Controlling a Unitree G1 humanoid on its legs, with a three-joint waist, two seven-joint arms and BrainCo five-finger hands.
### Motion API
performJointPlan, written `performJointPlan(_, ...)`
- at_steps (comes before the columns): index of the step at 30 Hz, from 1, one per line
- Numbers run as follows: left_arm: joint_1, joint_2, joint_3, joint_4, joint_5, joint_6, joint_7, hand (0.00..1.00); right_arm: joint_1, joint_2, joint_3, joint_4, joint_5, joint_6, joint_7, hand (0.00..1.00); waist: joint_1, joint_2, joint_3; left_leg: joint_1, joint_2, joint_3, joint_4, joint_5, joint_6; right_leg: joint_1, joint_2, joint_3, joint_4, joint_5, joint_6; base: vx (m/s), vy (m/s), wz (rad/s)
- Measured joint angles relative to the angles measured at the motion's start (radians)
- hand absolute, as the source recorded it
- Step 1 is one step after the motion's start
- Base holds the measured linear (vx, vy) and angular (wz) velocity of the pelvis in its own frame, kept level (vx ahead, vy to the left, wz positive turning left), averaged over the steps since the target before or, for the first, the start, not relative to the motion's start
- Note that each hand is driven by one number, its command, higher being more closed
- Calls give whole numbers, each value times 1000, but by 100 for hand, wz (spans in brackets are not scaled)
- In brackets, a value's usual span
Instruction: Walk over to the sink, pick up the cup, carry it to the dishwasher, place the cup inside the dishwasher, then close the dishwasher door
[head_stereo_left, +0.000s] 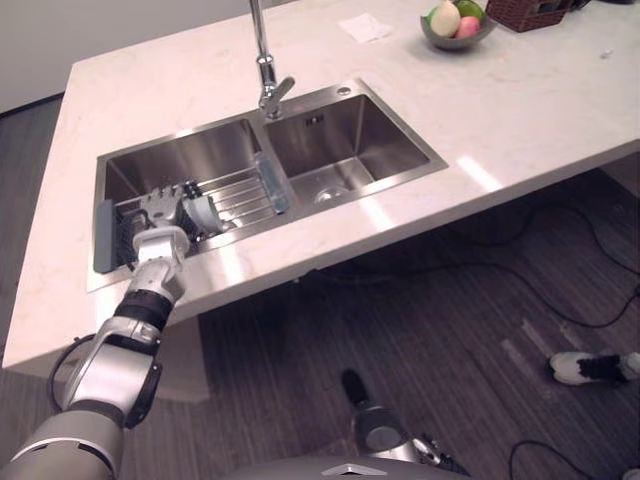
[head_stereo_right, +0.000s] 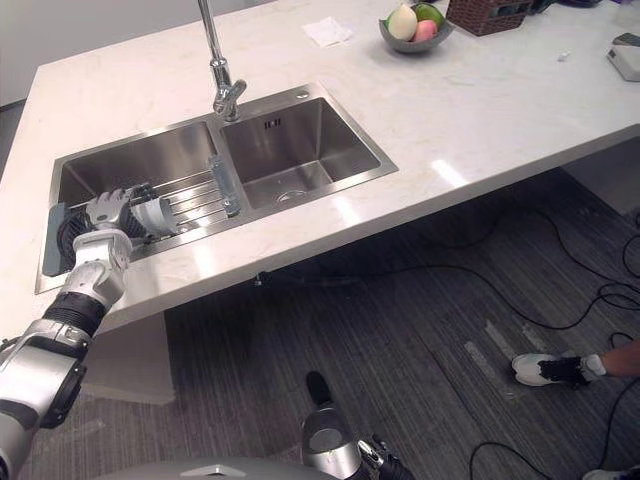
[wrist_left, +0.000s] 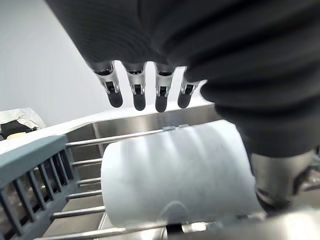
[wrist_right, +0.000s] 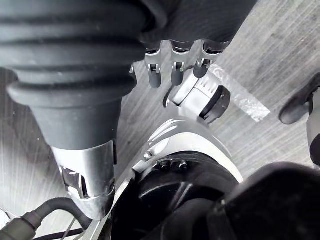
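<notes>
Faucet (head_stereo_left: 262, 55) at the sink (head_stereo_left: 352, 128) and wicker basket (head_stereo_left: 530, 12) beyond it: tops cropped. Cup (head_stereo_left: 207, 214) in the sink: partly hidden behind the left hand (head_stereo_left: 160, 207).

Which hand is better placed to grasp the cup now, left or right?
Left. The left hand is over the cup on the sink rack, fingers straight; the right hand hangs low above the floor.

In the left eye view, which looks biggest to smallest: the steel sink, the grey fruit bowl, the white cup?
1. Stainless steel double sink.
2. Grey fruit bowl.
3. White cup, partly covered by the left hand.
</notes>
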Motion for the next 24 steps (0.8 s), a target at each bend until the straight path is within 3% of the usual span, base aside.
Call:
performJointPlan(4,7,0,1,25,3,17,-27,0,14,2,5,0,-39,1,23,0,-3,4,0,-2,6,29,1,-10,-4,-18,14,21,0,9,-1,-26,-43,-21)
performJointPlan(9,2,1,2,25,40,29,-34,0,26,0,0,0,-57,1,24,0,-15,28,-1,-8,15,34,-1,-8,-8,-29,26,20,7,16,1,26,-15,-3)
performJointPlan(23,0,11,11,102,58,38,-103,0,25,-2,0,1,-67,3,36,0,-25,22,-1,-12,-3,50,1,-13,-2,-40,15,43,0,8,5,-50,-42,-4)
performJointPlan(24,0,11,13,106,57,37,-121,100,26,-4,0,1,-67,4,38,0,-30,24,-3,-15,-1,51,1,-15,-3,-44,17,44,0,9,5,-6,-38,-4)
